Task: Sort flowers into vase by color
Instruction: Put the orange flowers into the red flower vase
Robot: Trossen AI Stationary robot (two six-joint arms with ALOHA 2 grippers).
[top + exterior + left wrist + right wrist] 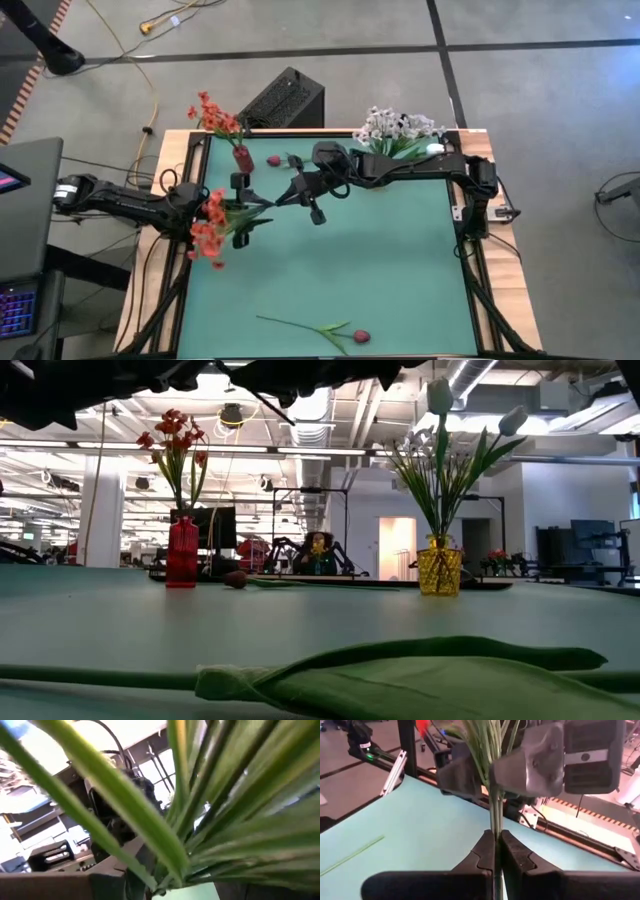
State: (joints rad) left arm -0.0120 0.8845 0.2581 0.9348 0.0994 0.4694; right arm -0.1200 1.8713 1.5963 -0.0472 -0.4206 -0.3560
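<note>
- Green mat (380, 260) covers the table, big open workshop behind.
- Left gripper (243, 212) clamps an orange-red spray (210, 228), long green leaves, left side.
- Right gripper (496, 851) pinches the same stem, mid-table.

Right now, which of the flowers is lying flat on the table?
The long-stemmed pink bud near the table's front edge. The other flowers stand in vases or are held by grippers, and a second pink bud lies farther back.

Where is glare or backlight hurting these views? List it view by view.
Low view: ceiling lamps flare behind the red vase and yellow vase, and a leaf fills the foreground. Left wrist view: leaves crowd the lens, brightly backlit. Right wrist view: evenly lit, right gripper shut on flower stems. High view: flat, even light.
</note>
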